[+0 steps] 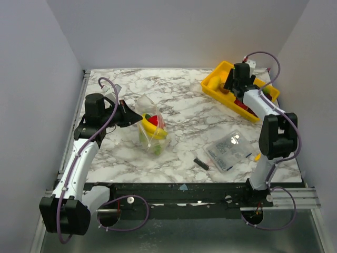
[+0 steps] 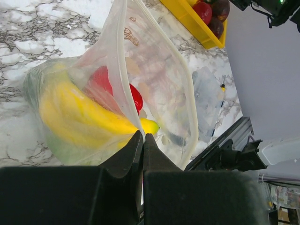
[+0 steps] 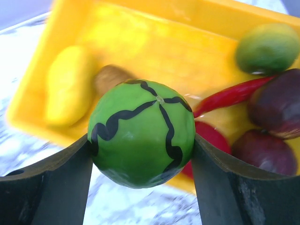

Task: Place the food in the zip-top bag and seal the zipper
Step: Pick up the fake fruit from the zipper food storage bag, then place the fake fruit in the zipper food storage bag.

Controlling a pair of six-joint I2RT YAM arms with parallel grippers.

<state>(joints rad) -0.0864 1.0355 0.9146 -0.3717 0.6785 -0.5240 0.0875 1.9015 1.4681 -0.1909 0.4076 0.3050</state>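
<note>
Looking down from the top view, the left tool (image 1: pixel 125 114) is pinching the edge of the zip-top bag (image 1: pixel 146 108), which is standing on the marble surface (image 1: pixel 179 105) just beyond its tips, a banana (image 1: pixel 154 128) showing through. Well across the surface, the right tool (image 1: pixel 239 79) is hanging over the yellow tray (image 1: pixel 213 84); a flat clear packet (image 1: pixel 229 150) and a small black ridged piece (image 1: pixel 200 163) are lying near that arm's base. Moving to the left wrist view, the fingers (image 2: pixel 126 159) are pressing together on the bag's mouth edge, with the banana and a red piece (image 2: pixel 101 84) lying directly ahead inside the bag. Moving to the right wrist view, the tool is clamping a striped green ball (image 3: pixel 143 133) between its fingers above the tray, where a red chili (image 3: pixel 229 96), dark purple pieces (image 3: pixel 276 103), a plain green ball (image 3: pixel 267 47) and a brown kiwi (image 3: pixel 110 79) are lying beyond it.
</note>
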